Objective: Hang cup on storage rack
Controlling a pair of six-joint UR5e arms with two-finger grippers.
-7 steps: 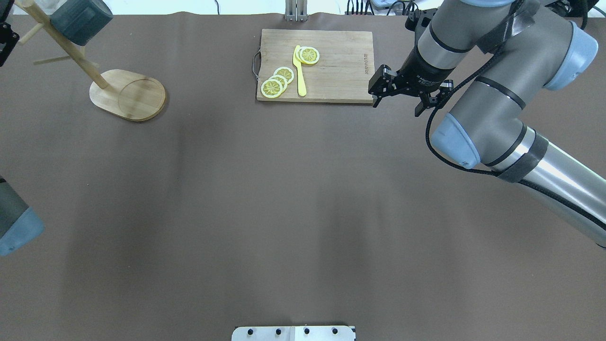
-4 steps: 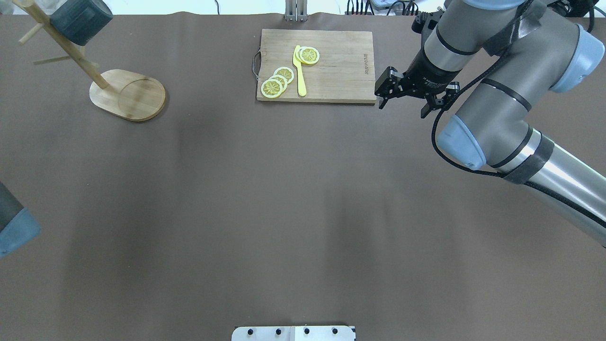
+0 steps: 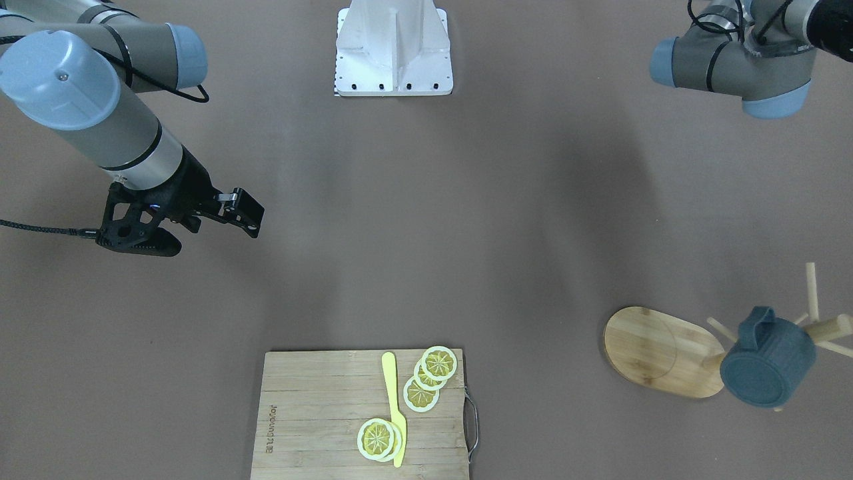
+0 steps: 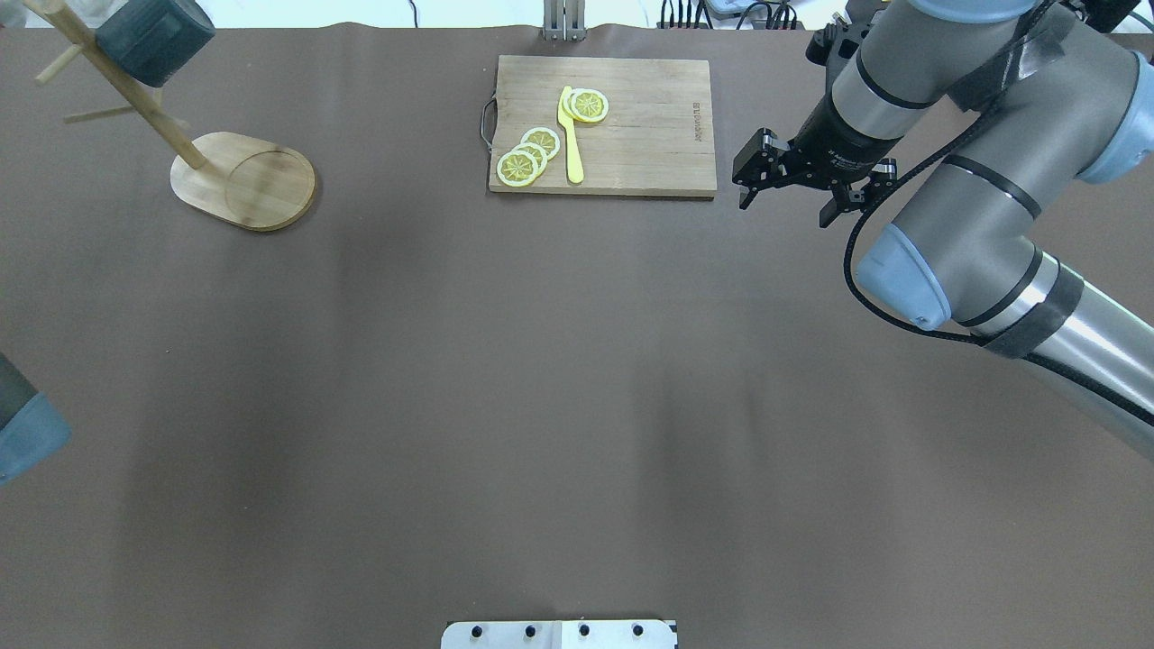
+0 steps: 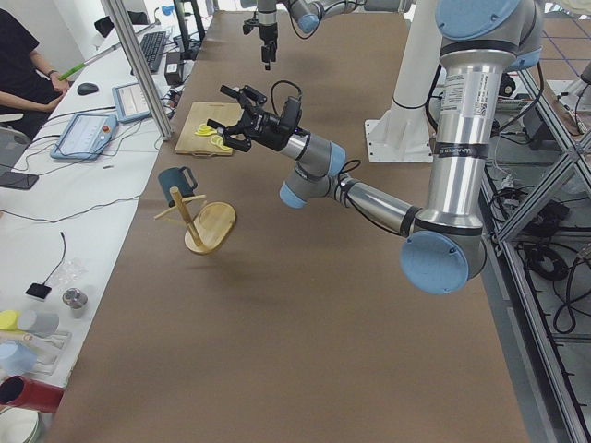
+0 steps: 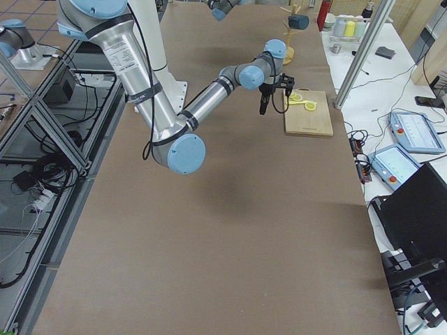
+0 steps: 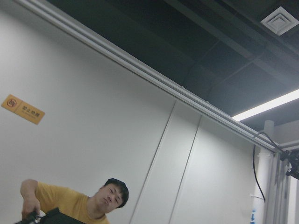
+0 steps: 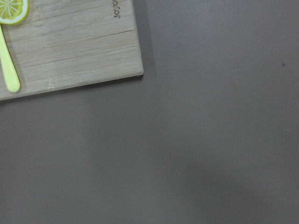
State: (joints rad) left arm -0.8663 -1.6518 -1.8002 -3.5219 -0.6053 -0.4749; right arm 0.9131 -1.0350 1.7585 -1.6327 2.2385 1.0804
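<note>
Cup, a dark blue-grey ribbed mug, hangs off the table on an upper peg of the wooden mug tree at the far left. No gripper touches it. Its loop handle appears to be hooked over the peg beside the pole. Judged from this, the hanging itself is done, and at most the arms have to pull clear.

Nearest the robot, a white mounting plate sits at the middle of the near edge of the brown-covered table. At the near left edge only a grey and blue elbow of the left arm shows.

From the near right, the right arm reaches toward the far side. The right gripper points down over the table cover just to the right of the cutting board, apart from it. Its fingers are spread and hold nothing.

At the far middle lies the wooden cutting board. It carries lemon slices and a yellow plastic knife.

At the far left the mug tree stands on its oval base, with the cup high on it.

The left gripper shows only in the side view, raised well above the table. Its fingers are spread.
</note>
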